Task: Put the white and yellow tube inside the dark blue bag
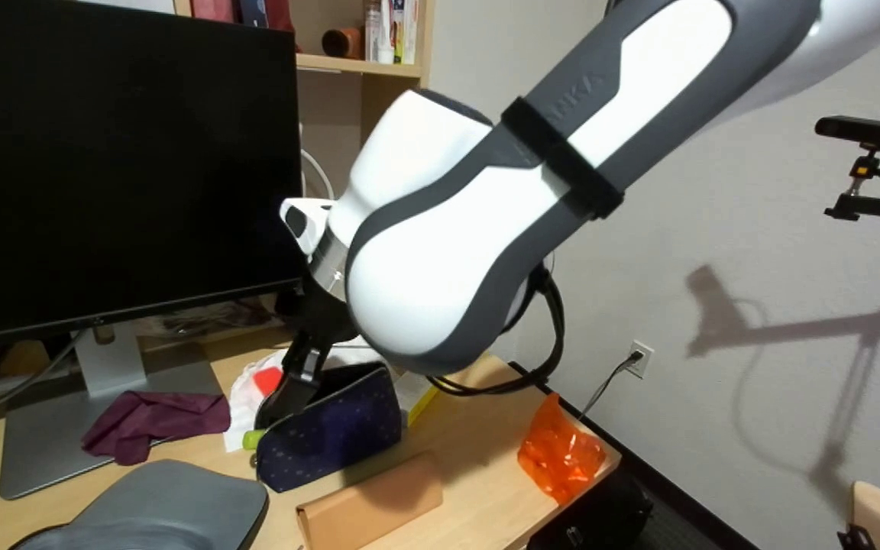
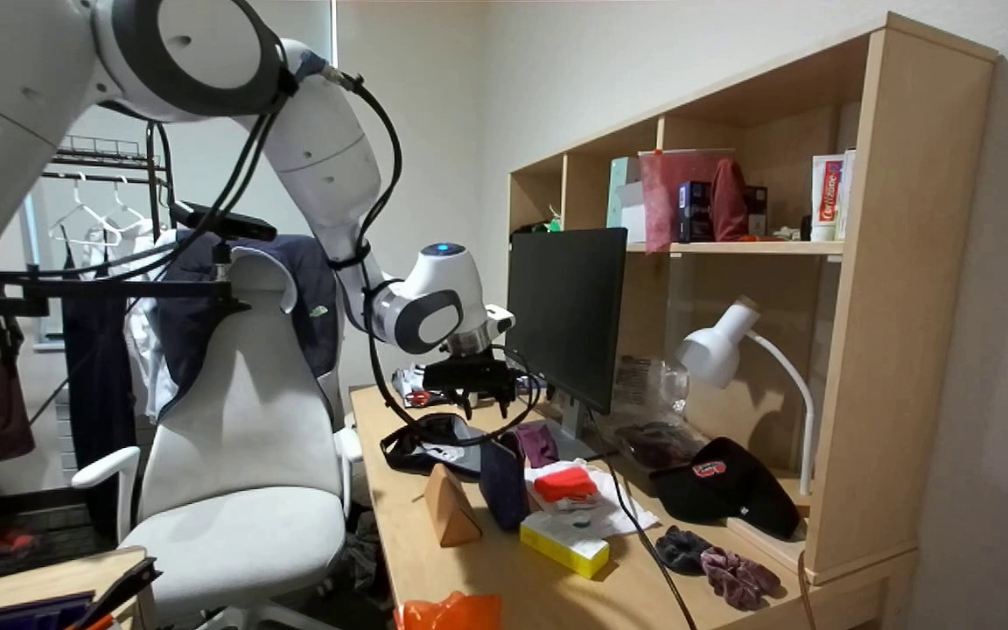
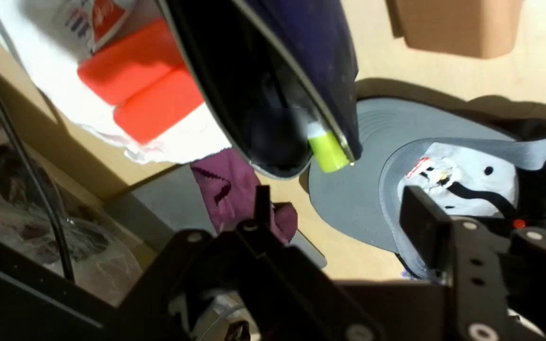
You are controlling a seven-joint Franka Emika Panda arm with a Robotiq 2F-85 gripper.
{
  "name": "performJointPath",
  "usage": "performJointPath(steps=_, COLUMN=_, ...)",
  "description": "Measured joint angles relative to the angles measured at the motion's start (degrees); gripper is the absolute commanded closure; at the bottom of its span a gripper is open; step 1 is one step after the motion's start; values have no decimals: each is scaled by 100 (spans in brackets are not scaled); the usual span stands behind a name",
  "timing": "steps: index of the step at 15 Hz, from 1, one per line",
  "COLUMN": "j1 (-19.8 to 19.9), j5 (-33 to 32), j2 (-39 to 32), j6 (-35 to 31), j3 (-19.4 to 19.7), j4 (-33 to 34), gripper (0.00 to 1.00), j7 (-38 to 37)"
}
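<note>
The dark blue bag (image 1: 333, 435) stands on the desk with its mouth open; it also shows in an exterior view (image 2: 502, 486) and in the wrist view (image 3: 320, 47). The white and yellow tube (image 3: 327, 150) lies at one end of the bag's mouth. Its white part is at the rim and its yellow-green end sticks out past the corner. That end also shows in an exterior view (image 1: 253, 439). My gripper (image 3: 339, 206) is open with nothing between its fingers, above the desk near that end of the bag. It also shows in an exterior view (image 2: 488, 409).
A tan box (image 1: 379, 500) stands beside the bag. A grey cap (image 1: 173, 496) and a maroon cloth (image 1: 153, 420) lie near its end. A white sheet with red items (image 3: 135, 80) and a yellow-sided box (image 2: 567, 542) lie behind it. A monitor (image 1: 119, 168) stands close to the arm.
</note>
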State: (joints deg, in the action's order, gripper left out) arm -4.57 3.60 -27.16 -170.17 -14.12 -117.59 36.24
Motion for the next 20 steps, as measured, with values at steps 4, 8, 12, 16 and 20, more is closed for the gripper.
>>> performJointPath(steps=4, j1=250, j5=-50, j2=576, j6=1959, j3=-44, j4=19, gripper=0, j7=-204)
performJointPath(steps=8, j1=374, j5=34, j2=890, j6=3898, j3=133, j4=296, gripper=0, j7=-237)
performJointPath(steps=12, j1=417, j5=170, j2=909, j6=5477, j3=473, j4=815, gripper=0, j7=-364)
performJointPath(steps=16, j1=508, j5=450, j2=870, j6=6004, j3=692, j4=951, gripper=0, j7=-378)
performJointPath(steps=20, j1=598, j5=830, j2=795, j6=5783, j3=886, j4=870, gripper=0, j7=-728)
